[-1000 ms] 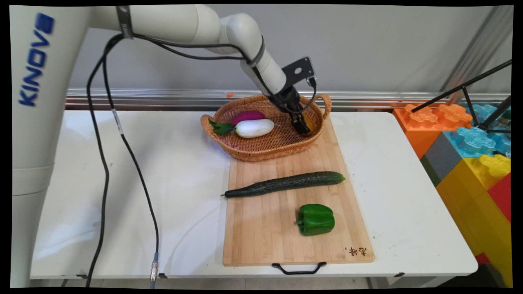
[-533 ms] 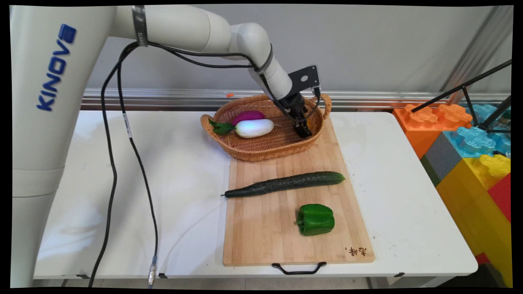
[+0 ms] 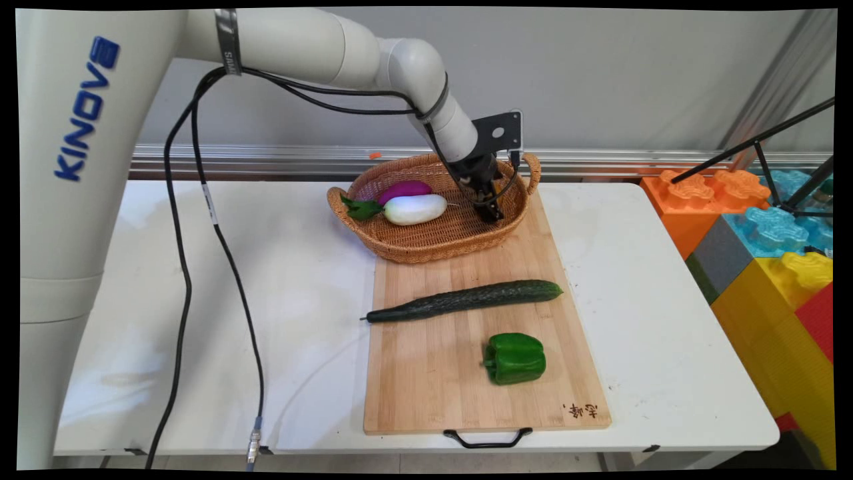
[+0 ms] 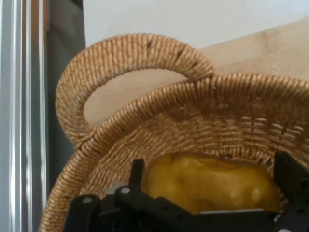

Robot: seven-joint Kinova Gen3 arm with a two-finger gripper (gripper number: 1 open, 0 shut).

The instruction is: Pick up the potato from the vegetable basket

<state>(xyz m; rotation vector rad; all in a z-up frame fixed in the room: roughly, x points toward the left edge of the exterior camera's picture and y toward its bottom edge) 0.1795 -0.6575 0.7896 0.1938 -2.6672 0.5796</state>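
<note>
Fingers (image 4: 137, 170) of the black two-finger gripper (image 3: 492, 215) stand spread, one on each side of a lumpy yellow vegetable (image 4: 207, 181) at the right end of the oval woven wicker basket (image 3: 426, 248) — whether they press it, I cannot tell. One white radish (image 3: 414, 209) and one purple aubergine (image 3: 403, 190) lie towards the basket's left. Nearer, on the single bamboo cutting board (image 3: 426, 380), lie one long dark cucumber (image 3: 466, 300) and one green bell pepper (image 3: 514, 358) — well apart from the gripper.

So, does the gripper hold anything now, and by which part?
Cannot be told for sure. The gripper is down in the basket, with a yellow vegetable between its fingers; whether they press its sides is unclear.
</note>
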